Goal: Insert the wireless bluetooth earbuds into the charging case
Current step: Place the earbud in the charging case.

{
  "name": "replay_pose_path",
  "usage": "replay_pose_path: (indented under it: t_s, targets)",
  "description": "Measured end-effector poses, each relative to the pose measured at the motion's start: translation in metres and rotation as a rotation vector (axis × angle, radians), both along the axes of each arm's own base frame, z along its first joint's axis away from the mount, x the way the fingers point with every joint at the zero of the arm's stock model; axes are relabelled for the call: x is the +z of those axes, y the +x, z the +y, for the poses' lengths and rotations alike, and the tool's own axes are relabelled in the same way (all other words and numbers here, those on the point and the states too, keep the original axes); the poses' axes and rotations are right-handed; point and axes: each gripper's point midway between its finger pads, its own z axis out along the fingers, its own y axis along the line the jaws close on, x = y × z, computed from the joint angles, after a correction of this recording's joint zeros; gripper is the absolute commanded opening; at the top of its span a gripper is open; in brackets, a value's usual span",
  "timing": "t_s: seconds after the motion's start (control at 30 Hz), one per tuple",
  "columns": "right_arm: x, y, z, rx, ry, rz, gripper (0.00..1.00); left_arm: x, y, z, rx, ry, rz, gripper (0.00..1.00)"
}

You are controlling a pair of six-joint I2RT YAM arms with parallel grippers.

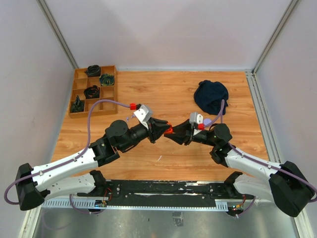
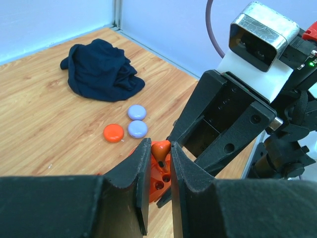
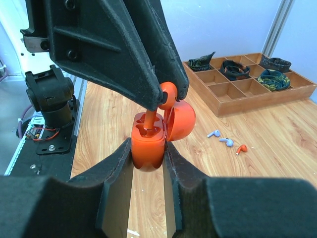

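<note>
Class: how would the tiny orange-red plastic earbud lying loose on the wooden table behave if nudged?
The orange-red earbud looks tiny, so it is probably light and quick to skid. Its elongated, uneven shape suggests it would pivot rather than roll straight.

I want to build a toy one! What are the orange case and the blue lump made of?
The orange charging case looks like smooth plastic, softly shiny with rounded moulded edges. The dark blue lump is probably soft cloth: matte and crumpled into folds.
</note>
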Motion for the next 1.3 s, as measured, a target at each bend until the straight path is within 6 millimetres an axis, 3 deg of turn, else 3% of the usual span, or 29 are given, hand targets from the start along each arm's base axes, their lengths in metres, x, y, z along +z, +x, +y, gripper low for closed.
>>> replay_pose_path:
  t_s: [0.53,1.03,1.13,1.3]
  targets:
    - [-0.004,0.002,-0.001,-0.006,-0.010,0.013,0.06,-0.009,0.000,0.001,-0.001,0.050,-0.016,0.16]
    - [-0.002,0.003,-0.002,-0.011,-0.016,0.020,0.06,-0.018,-0.005,-0.002,-0.027,0.086,-0.002,0.23]
    - [-0.001,0.003,-0.002,-0.011,-0.016,0.020,0.06,-0.019,-0.005,-0.002,-0.029,0.087,-0.001,0.30]
    - [0.000,0.003,-0.002,-0.014,-0.014,0.019,0.06,-0.020,-0.006,-0.002,-0.033,0.092,0.007,0.54]
